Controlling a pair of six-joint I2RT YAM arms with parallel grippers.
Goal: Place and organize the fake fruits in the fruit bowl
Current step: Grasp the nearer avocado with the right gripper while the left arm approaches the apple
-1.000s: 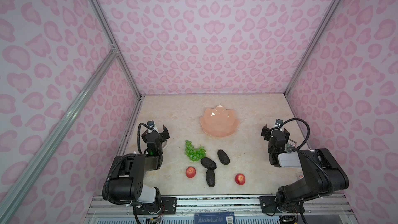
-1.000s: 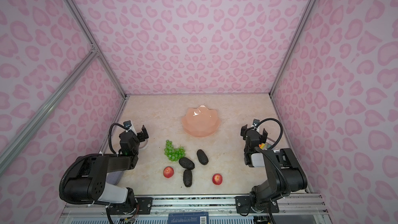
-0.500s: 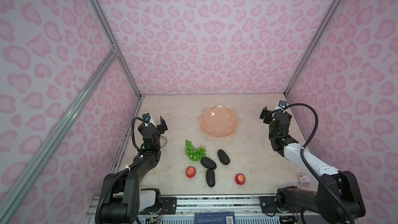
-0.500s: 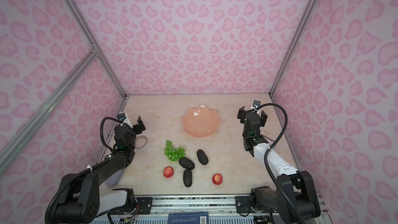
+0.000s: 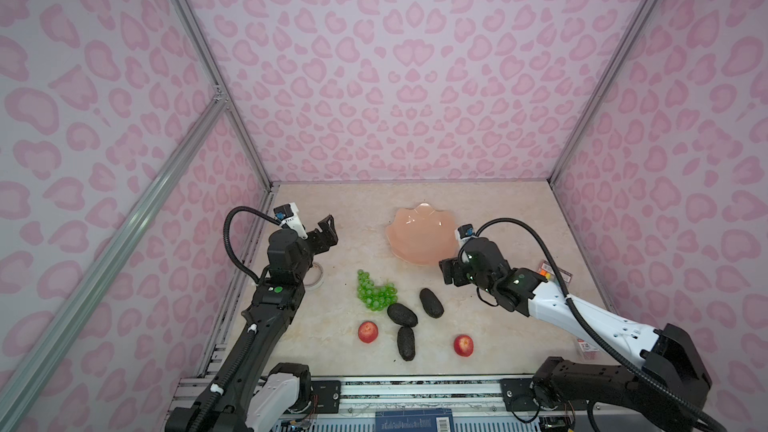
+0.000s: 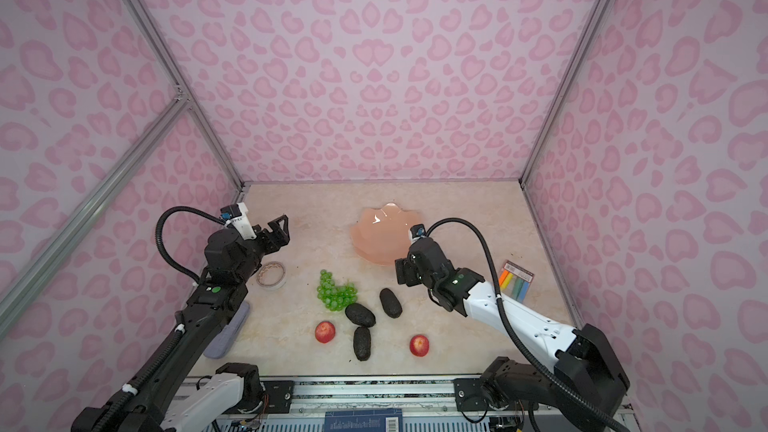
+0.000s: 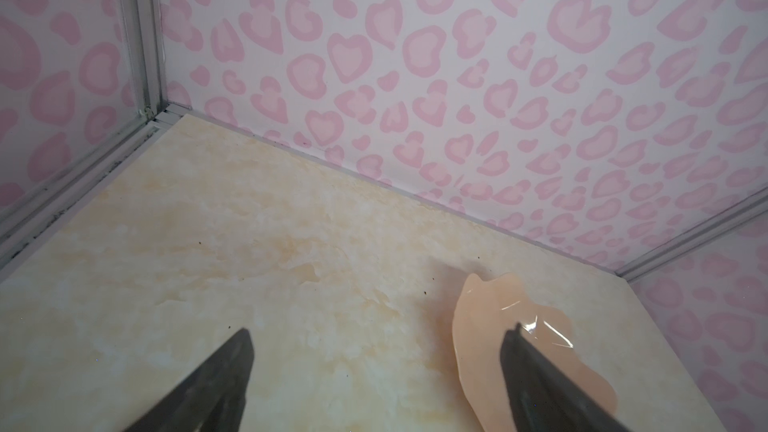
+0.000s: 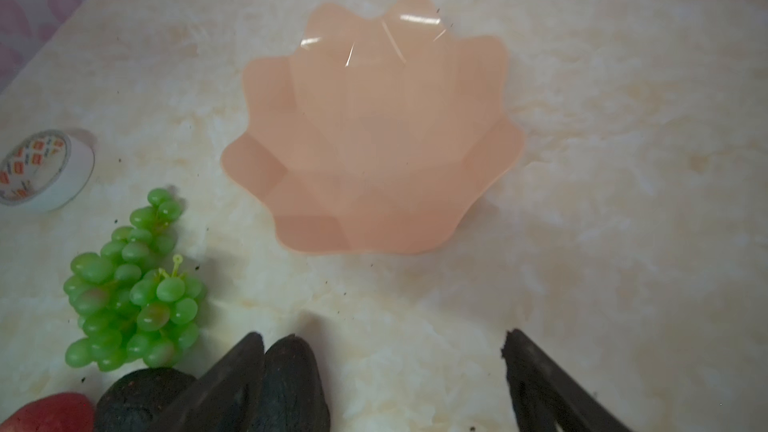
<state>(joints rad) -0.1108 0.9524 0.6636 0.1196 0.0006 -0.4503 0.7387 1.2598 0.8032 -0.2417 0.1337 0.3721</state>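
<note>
The peach-pink scalloped fruit bowl (image 5: 419,234) (image 6: 382,234) (image 8: 374,139) sits empty at mid-table. In front of it lie the green grapes (image 5: 376,295) (image 8: 133,284), three dark avocados (image 5: 431,303) (image 5: 402,314) (image 5: 406,343) and two red peaches (image 5: 368,332) (image 5: 463,345). My left gripper (image 5: 326,234) (image 7: 380,334) hangs open to the left of the bowl, with nothing between its fingers. My right gripper (image 5: 451,272) (image 8: 382,336) is open above the table by the bowl's front right rim. In the right wrist view one avocado (image 8: 286,384) shows just inside one finger (image 8: 232,371).
A tape ring (image 6: 272,275) (image 8: 41,168) lies under the left arm. A grey-blue pad (image 6: 228,334) rests by the left wall near the front. A pack of coloured markers (image 6: 516,280) lies by the right wall. Pink patterned walls close three sides.
Both arms have unfolded from the front edge. The left gripper reached up and toward the middle. The right gripper swung from the right wall in to the bowl's front right side.
</note>
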